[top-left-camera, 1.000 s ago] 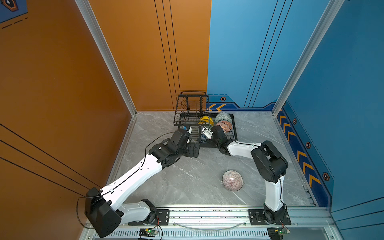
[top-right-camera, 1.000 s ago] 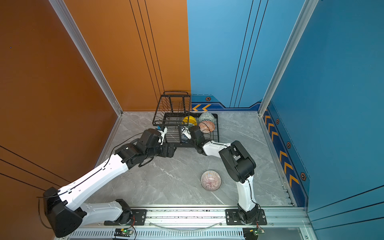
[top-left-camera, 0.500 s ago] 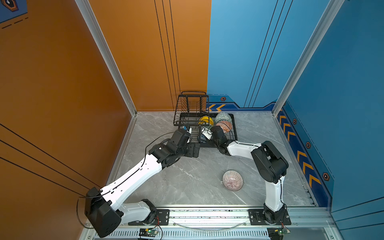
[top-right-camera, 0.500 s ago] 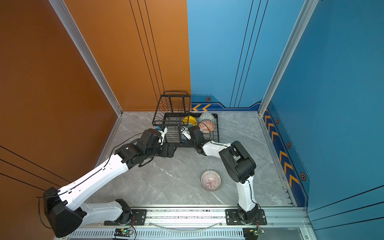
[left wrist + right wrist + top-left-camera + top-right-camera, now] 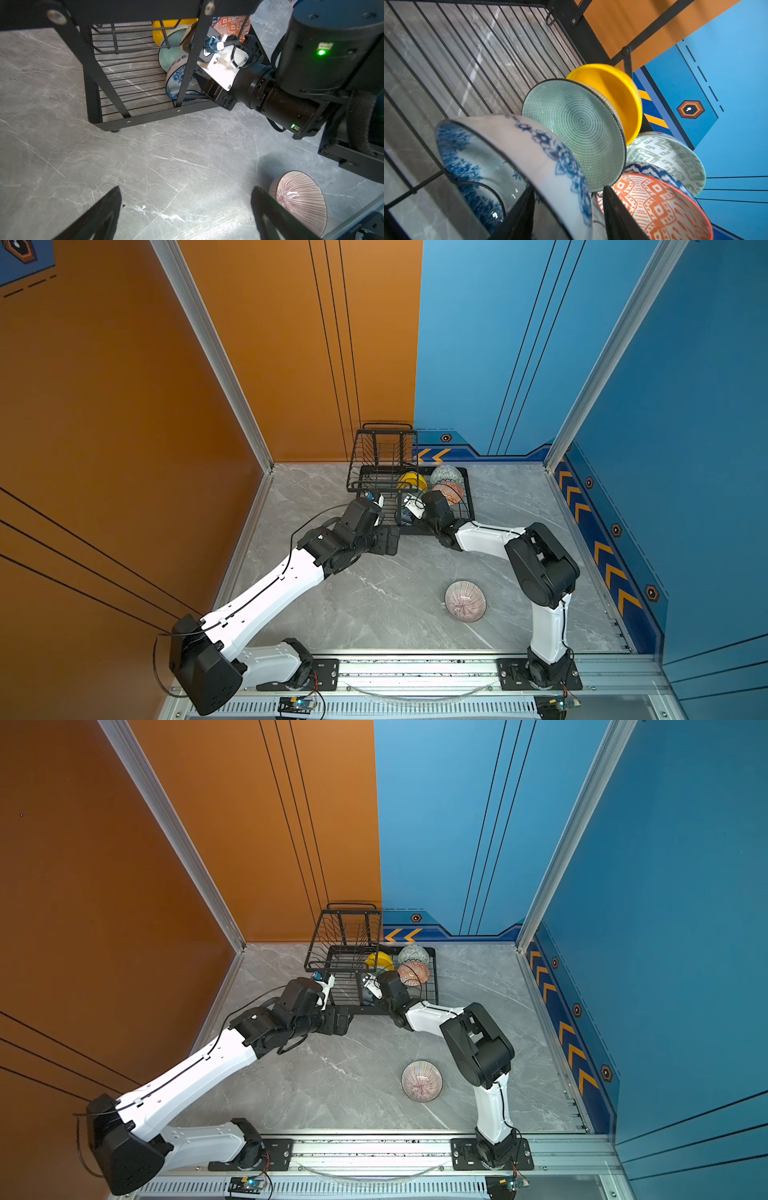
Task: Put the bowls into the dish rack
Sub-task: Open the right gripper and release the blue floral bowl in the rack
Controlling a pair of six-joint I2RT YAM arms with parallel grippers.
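Withdrawing the right gripper (image 5: 569, 189) straight back along the blue-and-white floral ceramic bowl (image 5: 512, 149) should avoid tipping it: jaws stand apart astride its wall, inside the black wire dish rack (image 5: 470, 497). Left gripper (image 5: 187, 199) gapes empty; the pink striped bowl (image 5: 465, 600) sits on the grey marble table (image 5: 374, 605).

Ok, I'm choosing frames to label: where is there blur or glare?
Right wrist view: the blue-and-white floral bowl, close to the lens, is soft, while the mint ringed bowl is sharper. Left wrist view: a bright glint on the pinkish striped bowl. Both top views: evenly lit and sharp.
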